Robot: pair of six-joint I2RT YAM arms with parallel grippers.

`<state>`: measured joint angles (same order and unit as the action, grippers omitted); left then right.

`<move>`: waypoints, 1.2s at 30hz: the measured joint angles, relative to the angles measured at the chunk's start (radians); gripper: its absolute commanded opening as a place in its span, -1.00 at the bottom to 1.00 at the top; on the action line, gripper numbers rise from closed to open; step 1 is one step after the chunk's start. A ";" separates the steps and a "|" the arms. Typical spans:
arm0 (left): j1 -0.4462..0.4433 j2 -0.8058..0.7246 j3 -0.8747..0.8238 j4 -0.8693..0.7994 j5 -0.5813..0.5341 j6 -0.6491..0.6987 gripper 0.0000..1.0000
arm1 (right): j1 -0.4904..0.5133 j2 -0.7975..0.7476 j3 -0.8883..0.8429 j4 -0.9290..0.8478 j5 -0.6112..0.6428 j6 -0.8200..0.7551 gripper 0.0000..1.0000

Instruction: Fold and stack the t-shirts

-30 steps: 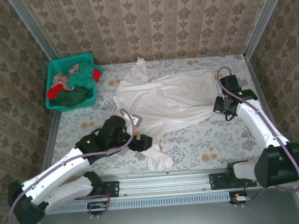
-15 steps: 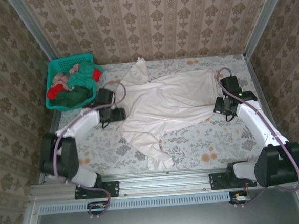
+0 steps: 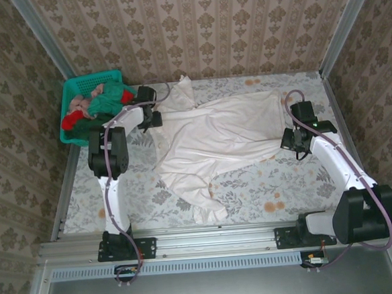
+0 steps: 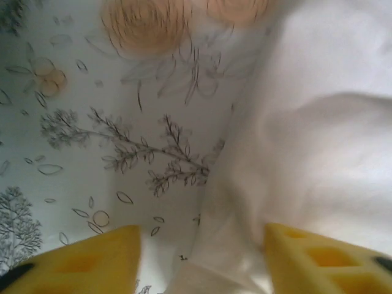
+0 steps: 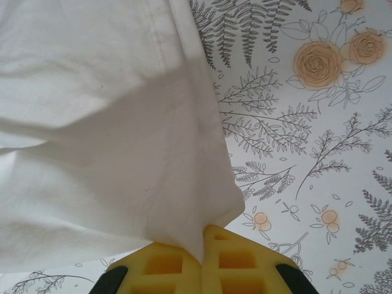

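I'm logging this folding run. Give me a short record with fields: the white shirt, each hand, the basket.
white shirt: spread rumpled on the table
right hand: shut on the shirt's right edge
left hand: open, fingers either side of the shirt's far left edge
basket: far left corner, holding red, green and pink clothes

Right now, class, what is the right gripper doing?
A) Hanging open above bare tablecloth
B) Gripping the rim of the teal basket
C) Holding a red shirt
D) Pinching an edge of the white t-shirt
D: in the right wrist view the right gripper is shut, with a fold of the white t-shirt pinched in it.
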<state>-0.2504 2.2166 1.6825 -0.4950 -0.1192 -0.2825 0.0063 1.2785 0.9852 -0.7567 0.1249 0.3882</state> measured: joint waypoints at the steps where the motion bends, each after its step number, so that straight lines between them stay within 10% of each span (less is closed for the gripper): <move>1: 0.002 0.005 0.000 -0.003 0.003 0.004 -0.47 | 0.000 0.000 0.000 0.000 -0.005 0.000 -0.96; 5: 0.005 0.029 0.045 -0.027 0.016 0.019 -1.00 | 0.000 -0.008 -0.007 0.008 -0.032 0.001 -0.92; 16: 0.049 0.171 0.415 -0.163 0.044 0.053 -1.00 | 0.000 -0.055 -0.042 0.013 -0.047 0.002 -0.94; 24: 0.077 0.405 0.903 -0.320 0.045 0.102 0.04 | 0.000 -0.038 -0.087 0.045 -0.067 0.012 -0.74; 29: 0.074 0.283 0.655 -0.338 0.048 0.114 0.31 | 0.001 0.141 -0.029 0.068 -0.053 0.003 -0.63; 32: 0.072 0.082 0.341 -0.298 0.063 0.122 0.68 | -0.001 0.247 0.043 0.075 -0.029 -0.003 -0.58; 36: 0.060 -0.305 -0.112 -0.177 0.105 0.100 0.70 | -0.006 0.305 0.140 0.076 0.002 -0.016 -0.19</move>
<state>-0.1902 1.9118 1.5703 -0.6724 -0.0139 -0.1822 -0.0002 1.5837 1.1252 -0.6804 0.1268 0.3721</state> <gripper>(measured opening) 0.869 0.362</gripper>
